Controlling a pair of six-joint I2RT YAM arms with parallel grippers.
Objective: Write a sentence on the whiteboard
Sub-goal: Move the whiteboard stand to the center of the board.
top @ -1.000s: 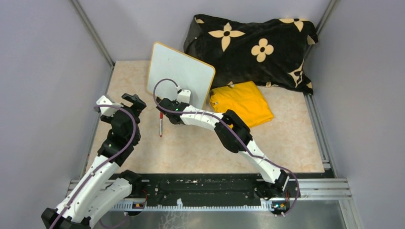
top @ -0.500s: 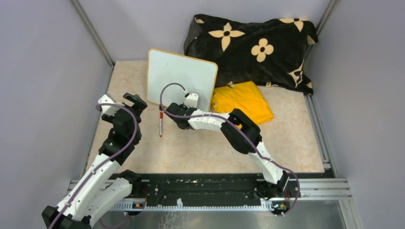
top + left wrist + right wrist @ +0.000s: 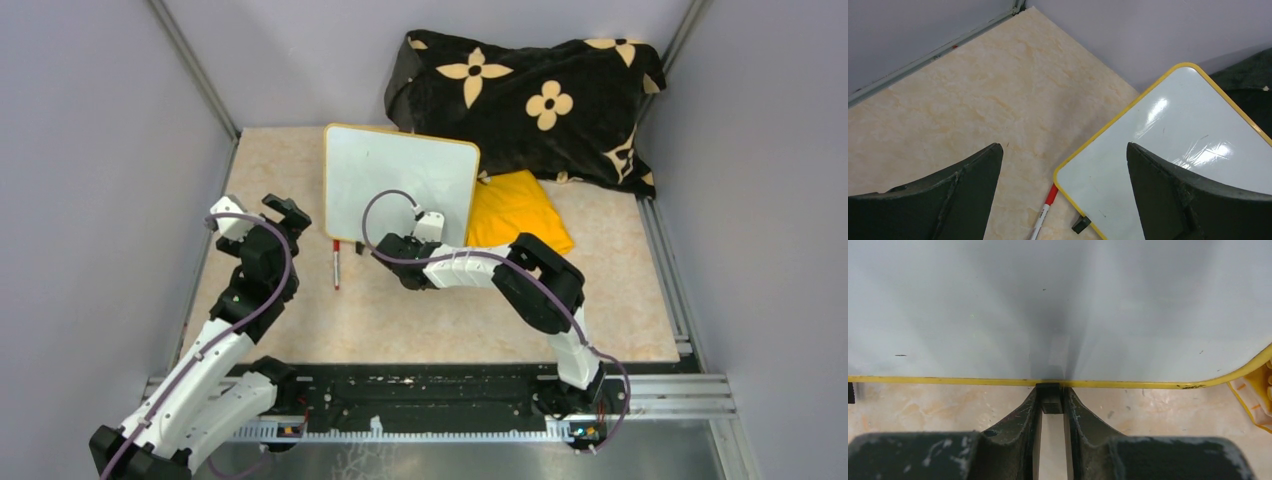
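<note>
The whiteboard (image 3: 400, 180) is blank, with a thin yellow rim, and leans up at the table's back middle. No red sentence shows on it in any view. My right gripper (image 3: 392, 250) is shut on the board's black clip foot (image 3: 1050, 399) at its near edge; the board (image 3: 1048, 305) fills the right wrist view. My left gripper (image 3: 285, 211) is open and empty, hovering left of the board (image 3: 1173, 150). A red-capped marker (image 3: 337, 262) lies on the table by the board's near left corner and shows in the left wrist view (image 3: 1044, 215).
A folded yellow cloth (image 3: 515, 212) lies partly behind the board's right edge. A black pillow with cream flowers (image 3: 530, 95) fills the back right. Grey walls and metal rails close in the table (image 3: 280, 160). A second black clip foot (image 3: 1081, 224) sits near the marker.
My right gripper has carried the whiteboard to the right and turned it squarer to the camera. The left gripper has shifted slightly right. The marker has not moved.
</note>
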